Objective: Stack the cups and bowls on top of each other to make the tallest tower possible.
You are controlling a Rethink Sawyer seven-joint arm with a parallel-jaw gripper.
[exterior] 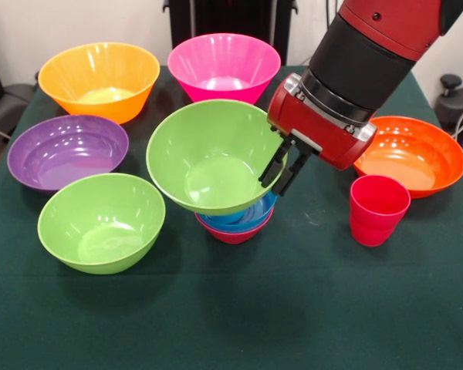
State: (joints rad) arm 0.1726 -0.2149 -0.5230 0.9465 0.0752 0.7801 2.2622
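Note:
A lime green bowl [208, 158] is held tilted toward the camera above a small tower of a blue bowl [243, 217] nested in a red bowl [235, 233] at the table's middle. My gripper [275, 186] comes down from the upper right and is shut on this green bowl's right rim, one finger inside and one outside. A red-pink cup [378, 208] stands upright to the right of the tower, apart from it.
A second lime green bowl [100, 222] sits at front left, with a purple bowl [65, 150] behind it. A yellow-orange bowl [100, 77] and a pink bowl [224, 65] stand at the back. An orange bowl [413, 154] lies behind the cup.

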